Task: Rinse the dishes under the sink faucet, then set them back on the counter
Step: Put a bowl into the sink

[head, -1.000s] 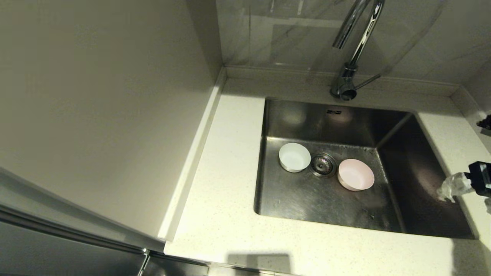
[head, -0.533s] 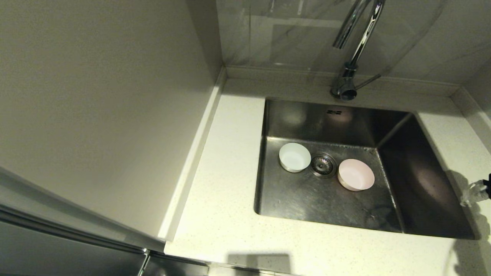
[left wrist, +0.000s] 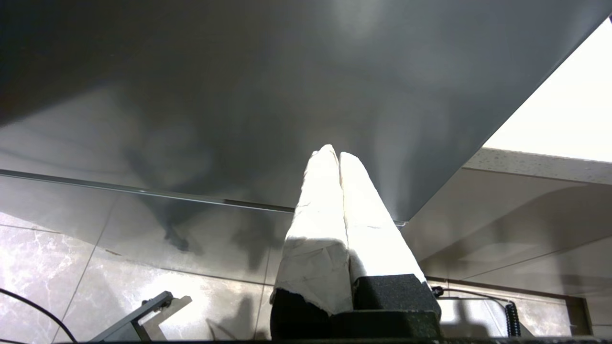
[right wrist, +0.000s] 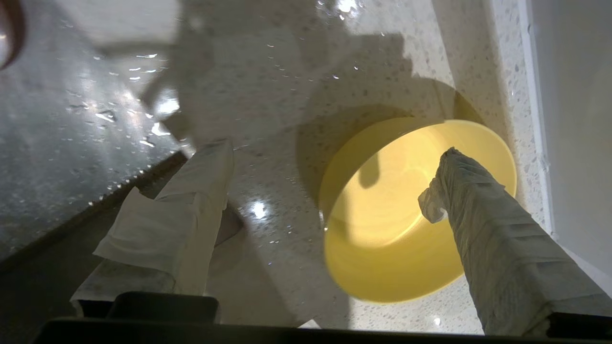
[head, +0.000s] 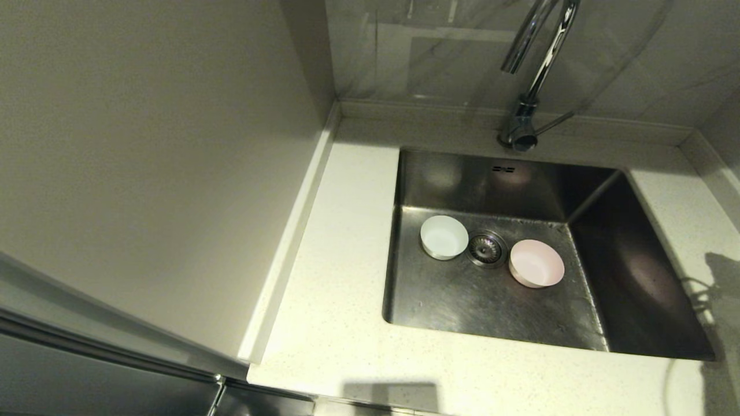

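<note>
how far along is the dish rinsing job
Not done: the yellow bowl sits on the wet counter. In hand: nothing; the right hand is open above that bowl, gripping nothing. The left hand is shut, parked away. Left: the white bowl and pink bowl lie in the sink; no water runs from the faucet.

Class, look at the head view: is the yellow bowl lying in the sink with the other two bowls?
No: the sink holds only the white bowl and the pink bowl.
</note>
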